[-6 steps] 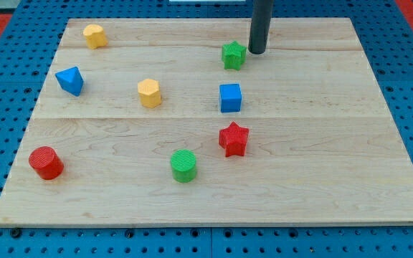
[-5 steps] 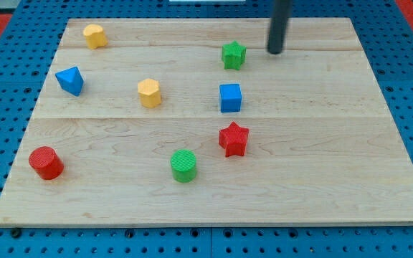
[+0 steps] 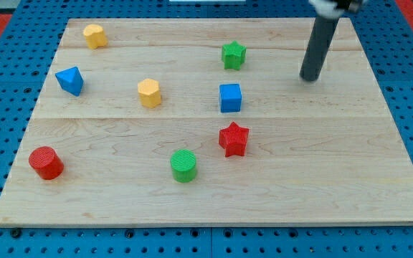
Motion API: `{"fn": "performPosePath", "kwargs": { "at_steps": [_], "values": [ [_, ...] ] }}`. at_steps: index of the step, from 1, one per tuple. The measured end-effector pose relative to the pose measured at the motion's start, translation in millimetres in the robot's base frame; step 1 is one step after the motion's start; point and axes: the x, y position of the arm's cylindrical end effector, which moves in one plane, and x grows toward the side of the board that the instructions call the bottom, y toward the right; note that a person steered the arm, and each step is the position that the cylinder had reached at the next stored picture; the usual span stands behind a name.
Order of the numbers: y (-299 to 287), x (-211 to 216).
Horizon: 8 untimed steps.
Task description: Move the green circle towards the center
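The green circle (image 3: 183,165) is a short green cylinder standing near the view's bottom, just left of the board's middle. My tip (image 3: 309,78) is the lower end of a dark rod at the view's upper right. It is far from the green circle, up and to the right of it, and touches no block. The blocks nearest my tip are the green star (image 3: 233,54) to its left and the blue cube (image 3: 230,97) to its lower left.
A red star (image 3: 234,139) stands just right of and above the green circle. A yellow hexagon block (image 3: 149,93), a blue pyramid-like block (image 3: 70,80), a yellow block (image 3: 95,35) and a red cylinder (image 3: 46,162) lie on the wooden board (image 3: 350,165) to the left.
My tip has moved from beside the green star to the right and down the view, away from it. No block has moved.
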Motion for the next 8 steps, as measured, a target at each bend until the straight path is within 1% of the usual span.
{"fn": "performPosePath", "kwargs": {
  "at_steps": [1,2,3,4,5,6,8],
  "values": [
    [-0.9,113.2],
    [11.1,186.7],
    [-94.5,202.7],
    [-149.4,202.7],
    [-196.5,192.7],
    [-201.9,165.3],
    [-201.3,137.0]
  ]
}}
